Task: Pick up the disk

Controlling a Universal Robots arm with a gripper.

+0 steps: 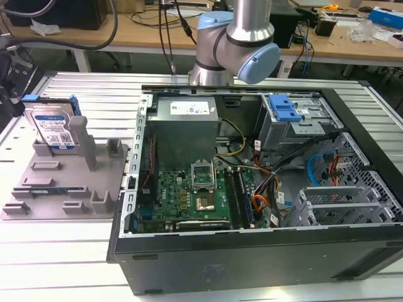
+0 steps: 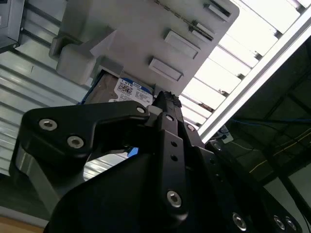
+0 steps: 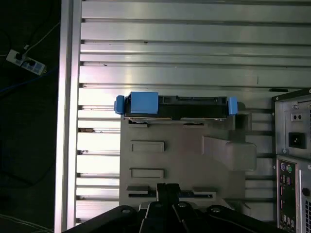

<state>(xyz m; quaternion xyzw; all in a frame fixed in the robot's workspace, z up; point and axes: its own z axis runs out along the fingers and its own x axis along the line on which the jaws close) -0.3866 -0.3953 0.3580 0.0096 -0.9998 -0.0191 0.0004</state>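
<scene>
The disk [image 1: 55, 129] stands on edge at the far end of the grey fixture tray [image 1: 63, 189], at the exterior view's left. It is silver with a blue-and-white label and blue side rails. In the first wrist view I look down on the disk's [image 3: 177, 106] top edge, with the tray [image 3: 184, 155] below it. My gripper [image 3: 167, 187] hangs over the tray's opposite end, apart from the disk, fingers together and holding nothing. In the second wrist view the black gripper [image 2: 165, 99] partly hides the disk's label [image 2: 129, 91] under the tray [image 2: 141, 34].
An open black computer case [image 1: 252, 251] lies right beside the tray, with its rear panel [image 3: 294, 145] close to the tray's side. The ribbed aluminium table [image 3: 170, 48] ends in an edge rail [image 3: 70, 121], past which cables lie on the floor.
</scene>
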